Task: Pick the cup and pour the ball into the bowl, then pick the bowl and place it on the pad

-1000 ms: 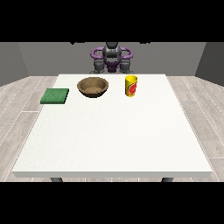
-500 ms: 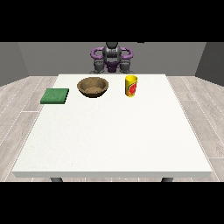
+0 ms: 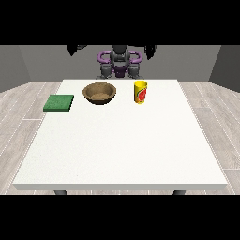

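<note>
Yellow cup [image 3: 140, 91] upright, mouth up, right of wooden bowl [image 3: 99, 93], both raised hands' finger state unclear

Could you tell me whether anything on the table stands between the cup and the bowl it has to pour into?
Nothing visible does. The cup stands upright to the right of the bowl in the view, with only bare table between them. The pad lies on the bowl's far side.

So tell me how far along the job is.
Nothing looks done. The yellow cup stands upright on the table, right of the brown bowl; the bowl is off the green pad. Both hands are raised at the top, holding nothing. Grasping, pouring and placing remain.
</note>
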Tool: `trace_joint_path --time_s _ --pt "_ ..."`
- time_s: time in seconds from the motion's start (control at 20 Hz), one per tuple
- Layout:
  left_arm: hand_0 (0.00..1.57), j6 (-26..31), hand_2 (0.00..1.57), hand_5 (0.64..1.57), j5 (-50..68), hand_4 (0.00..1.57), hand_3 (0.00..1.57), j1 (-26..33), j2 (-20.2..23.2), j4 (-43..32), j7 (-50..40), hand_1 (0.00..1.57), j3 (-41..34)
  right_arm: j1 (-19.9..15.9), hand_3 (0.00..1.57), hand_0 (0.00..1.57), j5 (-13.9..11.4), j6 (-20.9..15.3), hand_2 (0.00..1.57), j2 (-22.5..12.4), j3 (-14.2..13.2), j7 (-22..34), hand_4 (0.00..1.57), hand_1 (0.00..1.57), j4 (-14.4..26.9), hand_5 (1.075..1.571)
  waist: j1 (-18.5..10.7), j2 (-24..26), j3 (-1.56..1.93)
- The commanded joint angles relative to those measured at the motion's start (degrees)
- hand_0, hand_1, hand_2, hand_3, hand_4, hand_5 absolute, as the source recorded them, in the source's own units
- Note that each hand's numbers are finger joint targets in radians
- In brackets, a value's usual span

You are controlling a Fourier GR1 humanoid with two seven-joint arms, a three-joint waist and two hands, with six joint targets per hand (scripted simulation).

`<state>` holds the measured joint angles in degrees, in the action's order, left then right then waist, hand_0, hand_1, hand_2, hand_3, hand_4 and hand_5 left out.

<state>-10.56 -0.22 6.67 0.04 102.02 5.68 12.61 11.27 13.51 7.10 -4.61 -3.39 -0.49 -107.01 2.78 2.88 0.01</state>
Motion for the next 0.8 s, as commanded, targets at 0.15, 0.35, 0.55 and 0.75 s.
trace_joint_path --time_s 0.15,0.35,0.55,0.75 --pt "0.00 -2.12 0.00 1.495 -1.98 0.00 0.00 -7.18 -0.04 -10.94 12.42 0.00 -2.32 -3.22 0.00 0.00 1.87 7.01 0.00 -3.67 -5.90 -11.65 0.30 0.00 10.05 1.571 1.89 -7.88 0.00" --pt "0.00 -5.87 0.00 1.494 -2.44 0.00 0.00 -12.17 -0.04 -19.92 16.06 0.00 -2.64 -6.04 0.00 0.00 -0.19 6.05 0.00 -2.07 -4.28 -12.63 0.28 0.00 11.97 1.571 2.84 -9.38 -0.02" --pt "0.00 -1.72 0.00 1.476 0.10 0.00 0.00 -15.48 1.07 -24.44 19.20 0.00 -8.66 -9.63 0.00 0.00 3.37 9.69 0.00 -6.97 -10.13 -12.83 0.27 0.00 17.57 1.569 0.77 -9.20 -0.02" --pt "0.00 -1.06 0.00 1.456 1.35 0.00 0.00 -19.27 2.89 -34.45 23.51 0.00 -14.14 -6.78 0.00 0.00 2.14 10.76 0.00 -4.83 -8.32 -15.40 0.26 0.00 17.02 1.571 3.20 -8.94 -0.02"
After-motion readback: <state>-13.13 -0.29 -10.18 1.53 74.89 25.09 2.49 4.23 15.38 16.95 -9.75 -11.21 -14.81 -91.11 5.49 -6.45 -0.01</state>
